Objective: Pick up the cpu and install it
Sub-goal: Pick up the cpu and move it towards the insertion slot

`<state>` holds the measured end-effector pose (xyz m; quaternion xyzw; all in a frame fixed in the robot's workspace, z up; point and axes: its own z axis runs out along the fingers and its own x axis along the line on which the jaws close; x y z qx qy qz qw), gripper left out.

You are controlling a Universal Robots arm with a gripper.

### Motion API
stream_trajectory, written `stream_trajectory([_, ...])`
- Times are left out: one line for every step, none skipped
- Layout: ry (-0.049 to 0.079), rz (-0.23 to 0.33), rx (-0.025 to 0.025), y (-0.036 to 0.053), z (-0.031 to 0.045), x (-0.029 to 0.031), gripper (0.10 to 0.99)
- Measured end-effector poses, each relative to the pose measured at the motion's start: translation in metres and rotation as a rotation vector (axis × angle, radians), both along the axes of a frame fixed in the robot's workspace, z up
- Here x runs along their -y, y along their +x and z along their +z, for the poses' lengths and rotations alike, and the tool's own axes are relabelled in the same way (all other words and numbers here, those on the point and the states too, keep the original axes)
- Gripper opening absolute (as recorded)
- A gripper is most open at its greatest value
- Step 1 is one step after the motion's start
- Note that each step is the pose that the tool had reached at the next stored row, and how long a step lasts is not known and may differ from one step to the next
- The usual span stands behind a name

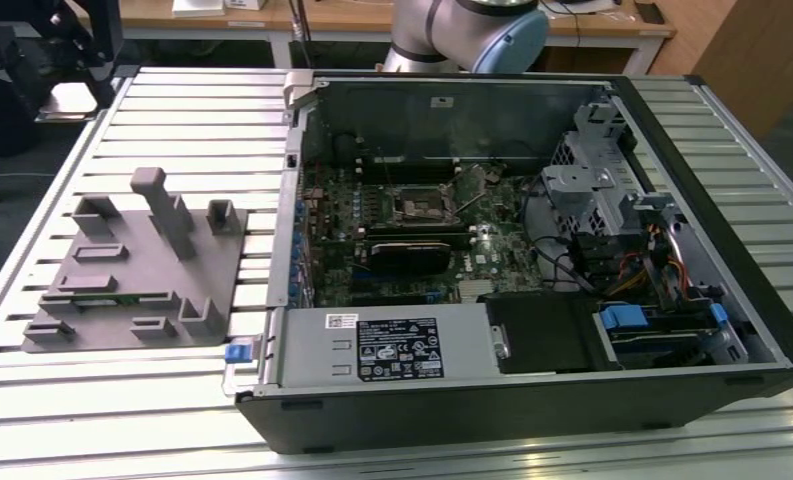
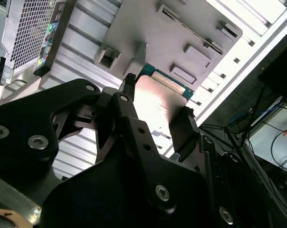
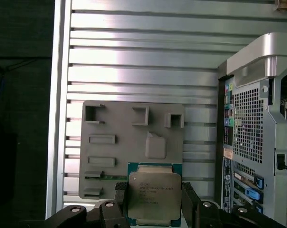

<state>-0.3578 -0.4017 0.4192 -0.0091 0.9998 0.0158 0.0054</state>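
In both wrist views the cpu point(image 3: 153, 202) point(image 2: 155, 109), a flat square chip with a silvery top and a green rim, sits between the black fingers point(image 3: 119, 199) of my gripper point(image 3: 154, 187) point(image 2: 158, 93), which is shut on its two opposite edges. It hangs well above the grey holder plate point(image 3: 129, 142) point(image 2: 162, 38), near that plate's edge. In the exterior view the open computer case point(image 1: 716, 260) shows the motherboard with the dark square socket point(image 1: 416, 205), and part of the arm point(image 1: 470, 30) stands behind the case.
The grey holder plate point(image 1: 143, 270) with upright blocks lies on the slatted metal table point(image 1: 169, 110) at the exterior view's left of the case. Inside the case are a power supply point(image 1: 383, 345), drive cages point(image 1: 596, 180) and cables. The case's rear panel point(image 3: 248, 123) stands close by.
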Motion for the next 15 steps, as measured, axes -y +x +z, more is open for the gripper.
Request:
stream_trajectory([0.000,0.000,0.0000,0.0009,0.0000,0.0000,0.541])
stream_trajectory([0.000,0.000,0.0001,0.0018,0.0000,0.0000,0.541])
stream_trajectory([0.000,0.000,0.0000,0.0028,0.0000,0.0000,0.541])
stream_trajectory([0.000,0.000,0.0000,0.0037,0.0000,0.0000,0.541])
stream_trajectory([0.000,0.000,0.0000,0.0047,0.0000,0.0000,0.541])
stream_trajectory([0.000,0.000,0.0000,0.0056,0.0000,0.0000,0.541])
stream_trajectory([0.000,0.000,0.0000,0.0066,0.0001,0.0000,0.541])
stream_trajectory([0.000,0.000,0.0001,0.0075,0.0001,0.0000,0.541])
stream_trajectory([0.000,0.000,0.0001,0.0085,0.0001,0.0000,0.541])
stream_trajectory([0.000,0.000,0.0000,0.0094,0.0001,0.0000,0.541])
stream_trajectory([0.000,0.000,0.0001,0.0103,0.0001,0.0000,0.541])
stream_trajectory([0.000,0.000,0.0000,0.0112,0.0001,0.0000,0.541])
stream_trajectory([0.000,0.000,0.0000,0.0121,0.0001,0.0000,0.541])
stream_trajectory([0.000,0.000,0.0001,0.0130,0.0001,0.0000,0.541])
stream_trajectory([0.000,0.000,0.0000,0.0139,0.0001,0.0000,0.541])
